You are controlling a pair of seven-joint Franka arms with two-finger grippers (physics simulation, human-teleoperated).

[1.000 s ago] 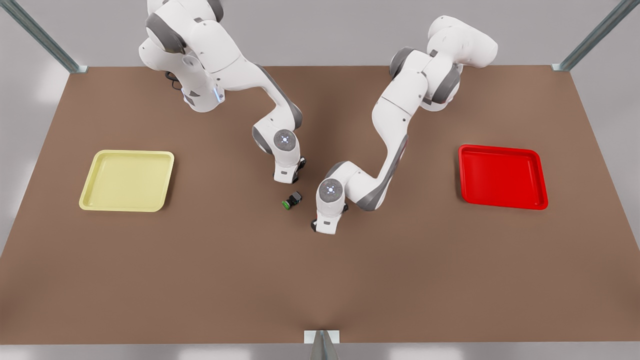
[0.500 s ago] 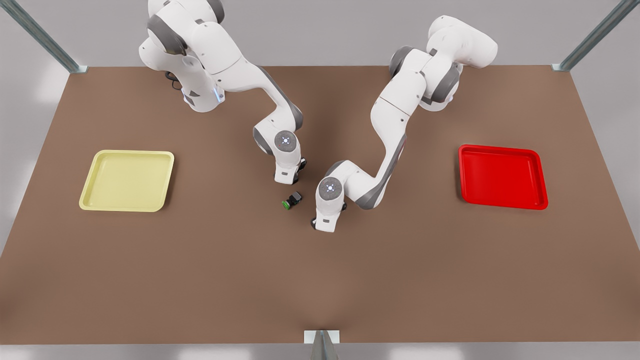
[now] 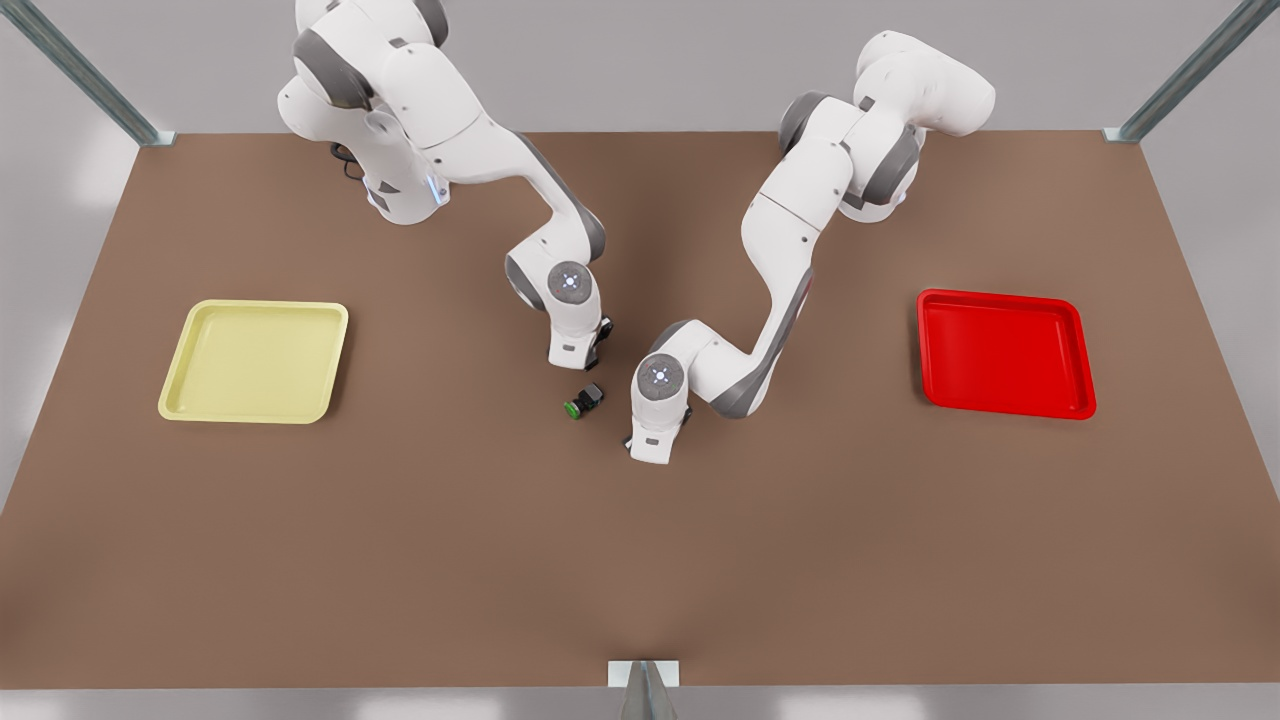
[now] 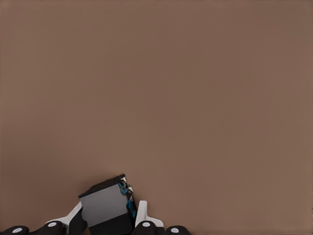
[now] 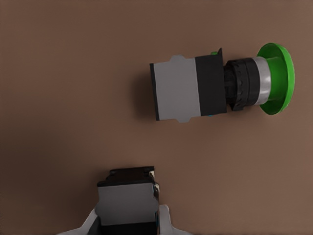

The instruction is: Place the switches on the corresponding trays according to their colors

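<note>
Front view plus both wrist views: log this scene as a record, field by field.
yellow tray: front view's left, holds no switch
red tray: front view's right, holds no switch
green-capped switch: lying on the table between the arms
left tool: shut on left-held switch, cap hidden
right tool: shut on right-held switch, cap hidden

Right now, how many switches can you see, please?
3: a green-capped switch lying on the table, a second switch between the left gripper's fingers, a third switch between the right gripper's fingers; those two caps are hidden.
</note>
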